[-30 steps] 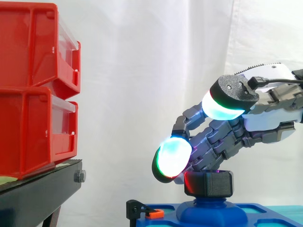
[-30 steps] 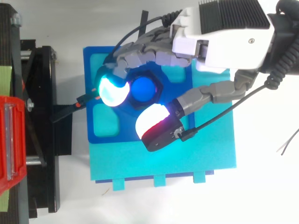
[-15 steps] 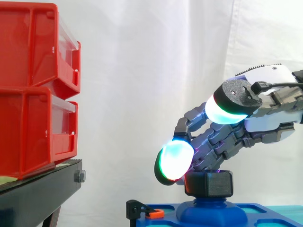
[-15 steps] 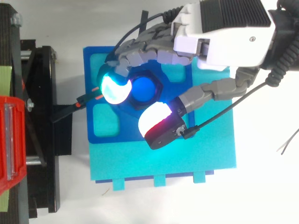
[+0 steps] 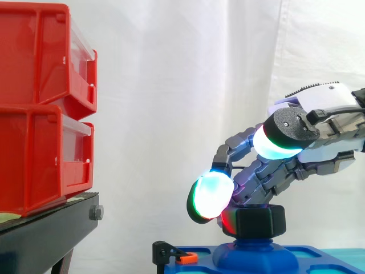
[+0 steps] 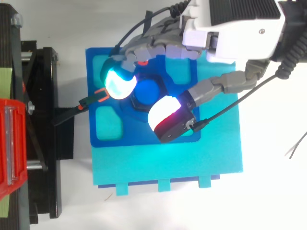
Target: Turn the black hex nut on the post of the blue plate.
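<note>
Atop the post (image 6: 146,91) of the plate (image 6: 144,136) | hand (image 5: 328,157) curled round the nut (image 5: 259,221), thumb (image 5: 282,134) clear above | we judge nut stiff, light, slick: push its flats.

Two red bins (image 5: 40,108) are sitting stacked, one on the other, on a black stand (image 5: 45,237) at the left, with a white curtain (image 5: 171,85) hanging behind. A teal board (image 6: 168,165) is lying on the white table (image 6: 268,191). A small black clip (image 5: 165,252) with an orange tab is sitting near the stand.
</note>
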You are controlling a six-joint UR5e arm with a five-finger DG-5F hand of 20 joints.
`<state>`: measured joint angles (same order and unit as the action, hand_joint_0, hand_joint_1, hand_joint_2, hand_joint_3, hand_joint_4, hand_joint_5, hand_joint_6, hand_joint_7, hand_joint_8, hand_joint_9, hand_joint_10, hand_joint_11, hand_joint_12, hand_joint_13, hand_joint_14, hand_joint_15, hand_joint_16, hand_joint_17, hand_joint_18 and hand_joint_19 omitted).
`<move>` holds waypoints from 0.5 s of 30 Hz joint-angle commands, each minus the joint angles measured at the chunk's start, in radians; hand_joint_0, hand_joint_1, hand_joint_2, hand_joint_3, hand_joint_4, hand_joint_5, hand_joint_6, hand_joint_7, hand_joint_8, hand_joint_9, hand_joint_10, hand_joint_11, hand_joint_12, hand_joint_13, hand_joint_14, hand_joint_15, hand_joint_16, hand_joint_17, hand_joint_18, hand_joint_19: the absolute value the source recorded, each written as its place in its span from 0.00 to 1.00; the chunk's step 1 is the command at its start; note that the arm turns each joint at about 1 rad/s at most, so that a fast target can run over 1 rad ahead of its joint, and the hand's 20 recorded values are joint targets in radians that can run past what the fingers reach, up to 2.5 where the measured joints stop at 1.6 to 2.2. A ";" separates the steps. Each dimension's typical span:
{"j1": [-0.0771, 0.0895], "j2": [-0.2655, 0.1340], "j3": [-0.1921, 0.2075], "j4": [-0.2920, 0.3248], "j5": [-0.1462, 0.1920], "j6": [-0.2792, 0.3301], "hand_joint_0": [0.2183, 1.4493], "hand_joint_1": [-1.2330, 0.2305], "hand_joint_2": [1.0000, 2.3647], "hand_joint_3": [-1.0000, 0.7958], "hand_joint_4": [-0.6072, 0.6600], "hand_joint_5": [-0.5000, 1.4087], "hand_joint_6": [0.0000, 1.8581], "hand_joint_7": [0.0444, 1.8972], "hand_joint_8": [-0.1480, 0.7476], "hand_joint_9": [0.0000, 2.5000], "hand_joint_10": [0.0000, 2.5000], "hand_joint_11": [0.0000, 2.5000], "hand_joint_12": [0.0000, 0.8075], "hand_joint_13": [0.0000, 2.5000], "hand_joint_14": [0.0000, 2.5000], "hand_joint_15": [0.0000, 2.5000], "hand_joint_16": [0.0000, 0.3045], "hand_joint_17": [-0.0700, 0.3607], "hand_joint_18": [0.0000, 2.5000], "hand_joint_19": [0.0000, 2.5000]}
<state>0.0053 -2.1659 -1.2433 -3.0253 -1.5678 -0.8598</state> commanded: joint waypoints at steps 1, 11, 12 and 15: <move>-0.015 0.000 -0.001 -0.001 -0.015 -0.018 0.22 0.54 0.00 0.29 0.63 0.15 0.27 0.40 0.49 0.19 0.00 0.01 0.50 0.19 0.00 0.03 0.19 0.47 0.20 0.11; -0.048 0.001 0.001 -0.010 -0.064 -0.036 0.22 0.54 0.00 0.28 0.63 0.15 0.27 0.40 0.50 0.19 0.00 0.00 0.50 0.20 0.00 0.04 0.19 0.46 0.20 0.12; -0.051 0.000 -0.001 -0.007 -0.067 -0.038 0.22 0.54 0.00 0.29 0.63 0.15 0.27 0.40 0.50 0.19 0.00 0.01 0.50 0.20 0.00 0.04 0.19 0.46 0.21 0.12; -0.056 0.000 0.002 0.002 -0.067 -0.041 0.22 0.54 0.00 0.28 0.63 0.15 0.27 0.40 0.50 0.19 0.00 0.01 0.50 0.21 0.00 0.04 0.19 0.47 0.21 0.12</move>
<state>-0.0447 -2.1660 -1.2426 -3.0314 -1.6321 -0.8973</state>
